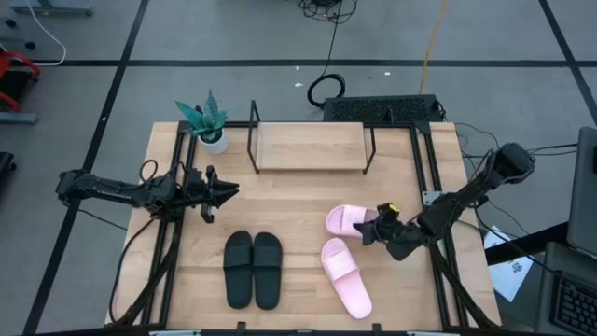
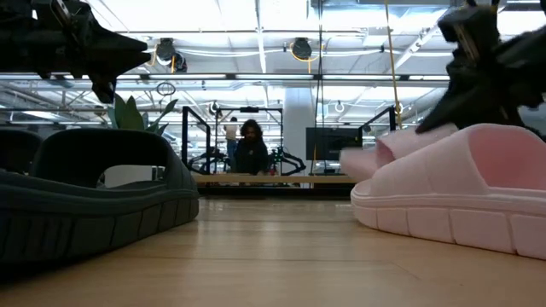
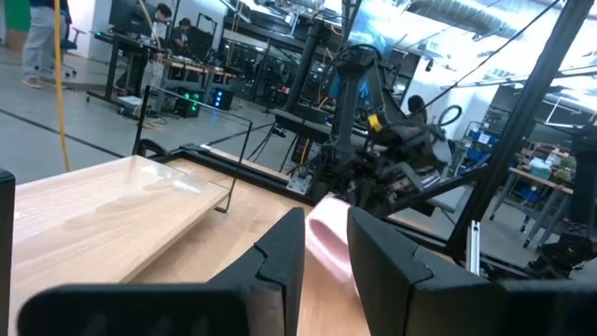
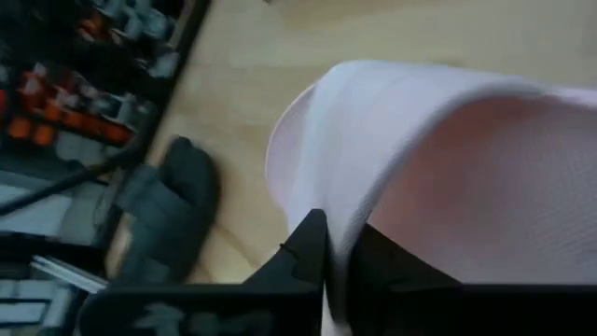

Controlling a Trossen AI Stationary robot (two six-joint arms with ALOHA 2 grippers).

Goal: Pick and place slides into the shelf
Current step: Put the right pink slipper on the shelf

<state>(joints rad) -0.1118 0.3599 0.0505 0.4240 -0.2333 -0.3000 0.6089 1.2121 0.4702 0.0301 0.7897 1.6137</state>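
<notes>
right tool [image 1: 378, 227] at right of frame, clamped on edge of one pink slide [image 1: 349, 219]; second pink slide [image 1: 346, 276] just below, lower right of the table [image 1: 298, 196]. black pair [image 1: 253, 269] side by side at lower centre, near the front edge. left tool [image 1: 227, 191] hovering at left, fingers slightly apart, holding nothing. bare wood between sandals and the shelf [image 1: 311, 147] at top centre; shelf board empty. potted plant [image 1: 207, 122] at its left.

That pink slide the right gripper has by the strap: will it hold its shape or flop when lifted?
The pink slide looks like thick moulded foam, so probably light and fairly stiff. The right gripper pinches only the strap edge, so the sole may hang tilted. Its flat sole should not roll.
</notes>
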